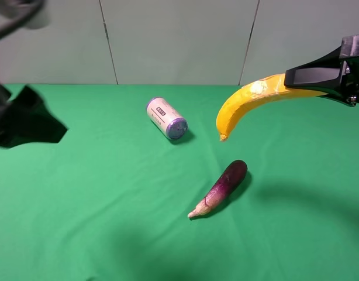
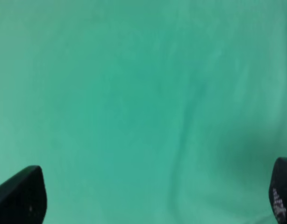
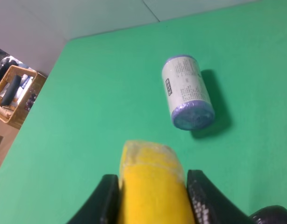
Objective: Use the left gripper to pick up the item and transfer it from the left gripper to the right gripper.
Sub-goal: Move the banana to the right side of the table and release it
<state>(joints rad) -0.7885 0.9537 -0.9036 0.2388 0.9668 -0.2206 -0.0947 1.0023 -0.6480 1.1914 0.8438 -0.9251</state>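
Right gripper is clamped on the banana, one finger on each side of its end, and holds it in the air over the right side of the table. The banana curves out from the fingers toward the middle and its free tip points down. Its pale patch sits just past the fingertips. The banana touches nothing else, and a soft shadow lies on the green cloth below the arm. Left gripper is wide open and empty: wrist view shows the two black fingertips at opposite edges with only green cloth between them. In the high view it's a dark smear at the far left, too blurred to read the jaws there, well apart from the banana. Can lies on its side mid-table toward the back, purple end facing front-right. Eggplant lies on the cloth nearer the front, pale stem end toward front-left, apart from the can. Right wrist view also catches what looks like a basket off the table edge; its contents are unclear.
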